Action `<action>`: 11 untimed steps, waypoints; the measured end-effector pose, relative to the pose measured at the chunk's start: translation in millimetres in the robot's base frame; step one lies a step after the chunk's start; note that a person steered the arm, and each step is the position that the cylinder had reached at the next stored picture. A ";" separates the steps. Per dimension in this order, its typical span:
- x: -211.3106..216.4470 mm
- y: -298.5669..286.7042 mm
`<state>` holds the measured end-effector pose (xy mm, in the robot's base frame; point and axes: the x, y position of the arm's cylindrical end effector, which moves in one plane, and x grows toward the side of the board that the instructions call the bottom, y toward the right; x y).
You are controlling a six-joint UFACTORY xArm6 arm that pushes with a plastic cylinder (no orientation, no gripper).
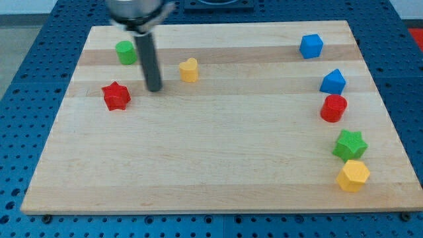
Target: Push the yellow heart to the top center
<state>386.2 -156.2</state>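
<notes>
The yellow heart (189, 69) lies on the wooden board (218, 165) in the upper part, left of centre. My tip (154, 88) rests on the board to the heart's left and slightly lower, a short gap apart from it. The red star (116, 96) is left of my tip and the green cylinder (125, 52) is up and to the left of it. The rod rises from the tip to the view's top edge.
On the view's right side are a blue cube (311, 46), a blue triangular block (333, 82), a red cylinder (334, 108), a green star (349, 145) and a yellow hexagon (353, 175). A blue perforated table surrounds the board.
</notes>
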 end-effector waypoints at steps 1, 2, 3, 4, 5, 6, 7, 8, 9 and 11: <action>-13.8 -28.6; -28.5 -30.6; -27.9 -22.2; -28.0 10.6; -28.0 41.7; -27.9 73.6; -28.0 107.9; -28.0 144.6; -28.0 184.1; -19.2 163.2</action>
